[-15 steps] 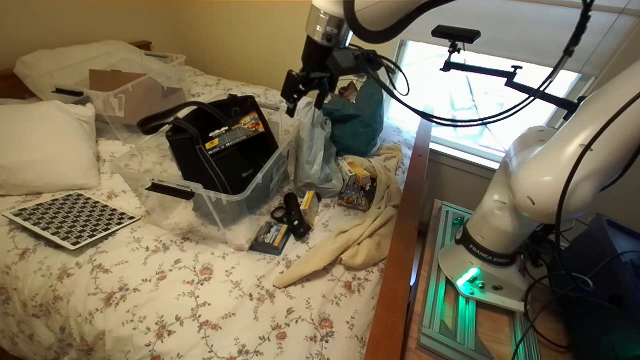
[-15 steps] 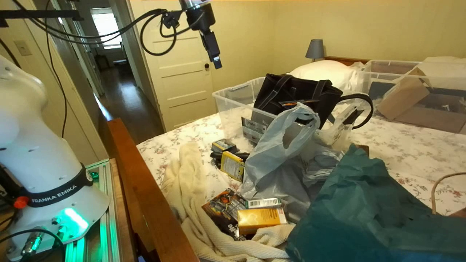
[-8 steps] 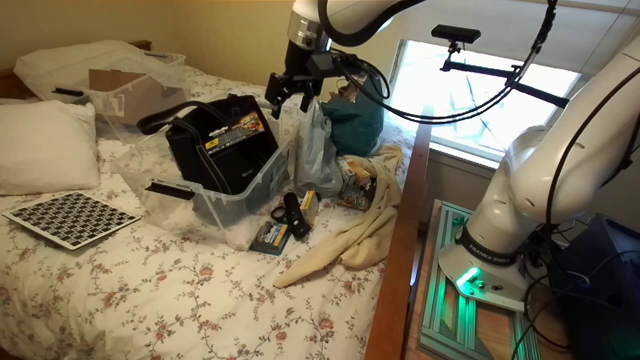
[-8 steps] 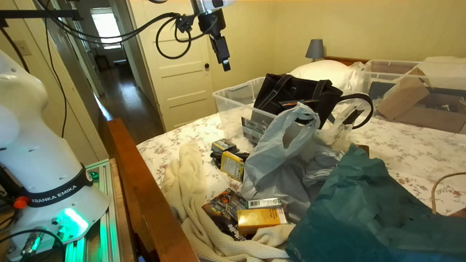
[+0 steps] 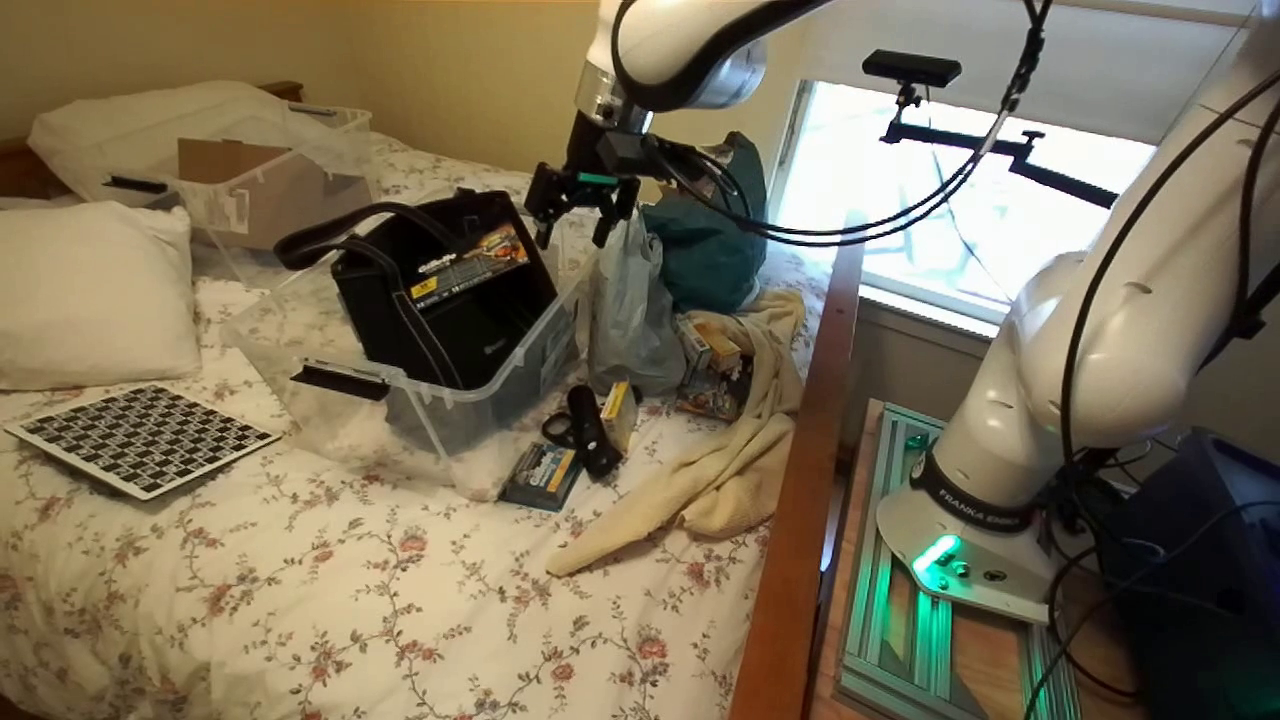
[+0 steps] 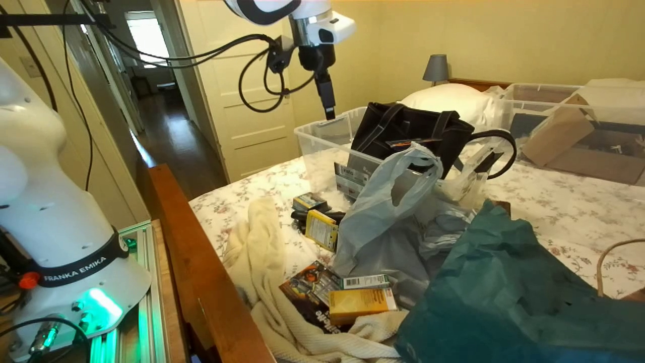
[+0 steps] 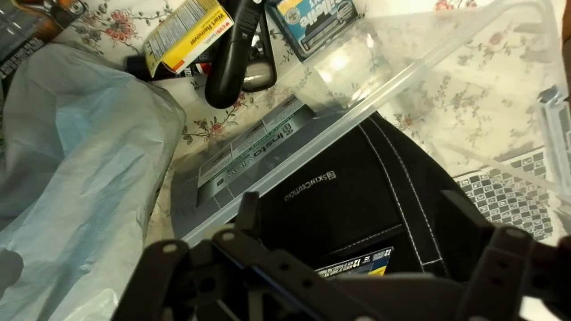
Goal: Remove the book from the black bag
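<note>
Black bag (image 5: 480, 330) leans inside the clear bin (image 5: 430, 388), Gillette-labelled package (image 5: 470, 264) showing at its opening; gripper (image 5: 572, 240) hovers nearby, fingers apart

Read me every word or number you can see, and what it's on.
"FRANKA EMIKA": robot base
"SKINCEUTICALS": black bag
"Gillette", "12": package in bag
"Gillette": blue box
"Gillette": dark packet by orange carton
"CVS Health", "Wart Remover": yellow box
"InstaView": gray box
All other print is too small or blurred to read.
</note>
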`<action>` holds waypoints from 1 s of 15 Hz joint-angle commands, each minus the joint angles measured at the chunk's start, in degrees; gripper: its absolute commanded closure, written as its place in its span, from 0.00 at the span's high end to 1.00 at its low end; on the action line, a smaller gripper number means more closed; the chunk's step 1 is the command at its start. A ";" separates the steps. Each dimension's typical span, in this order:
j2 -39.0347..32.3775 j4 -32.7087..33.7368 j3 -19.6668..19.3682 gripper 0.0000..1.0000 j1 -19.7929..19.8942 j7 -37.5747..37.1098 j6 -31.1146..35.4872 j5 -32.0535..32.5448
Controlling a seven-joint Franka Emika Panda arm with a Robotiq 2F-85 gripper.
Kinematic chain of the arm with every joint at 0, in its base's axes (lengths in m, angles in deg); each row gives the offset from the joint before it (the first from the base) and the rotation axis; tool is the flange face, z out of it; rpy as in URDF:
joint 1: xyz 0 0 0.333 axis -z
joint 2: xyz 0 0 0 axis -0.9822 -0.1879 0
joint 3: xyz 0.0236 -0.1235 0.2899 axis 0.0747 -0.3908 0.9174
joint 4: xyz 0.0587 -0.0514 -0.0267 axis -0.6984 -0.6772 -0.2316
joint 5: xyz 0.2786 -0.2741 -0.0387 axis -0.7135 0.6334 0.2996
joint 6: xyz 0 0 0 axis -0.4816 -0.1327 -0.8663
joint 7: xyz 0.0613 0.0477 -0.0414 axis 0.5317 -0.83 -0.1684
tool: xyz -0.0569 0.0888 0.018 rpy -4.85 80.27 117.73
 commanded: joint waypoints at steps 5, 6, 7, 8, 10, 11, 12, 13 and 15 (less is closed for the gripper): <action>-14.64 12.31 -2.24 1.00 1.08 11.52 4.14 -13.99; -16.18 13.83 -2.05 1.00 1.51 12.47 4.18 -15.21; -17.79 15.45 -1.94 1.00 1.95 13.00 3.90 -16.03; -19.21 16.84 -1.84 1.00 2.31 13.29 4.01 -16.37; -22.12 19.59 -1.59 1.00 3.09 13.84 4.24 -17.09; -22.88 20.93 -1.29 1.00 3.62 13.44 2.11 -18.06; -19.75 16.88 -1.90 1.00 2.72 11.95 3.76 -15.14; -20.87 17.98 -1.77 1.00 3.01 12.01 3.67 -15.59; -22.15 19.23 -1.65 1.00 3.25 12.00 3.56 -15.65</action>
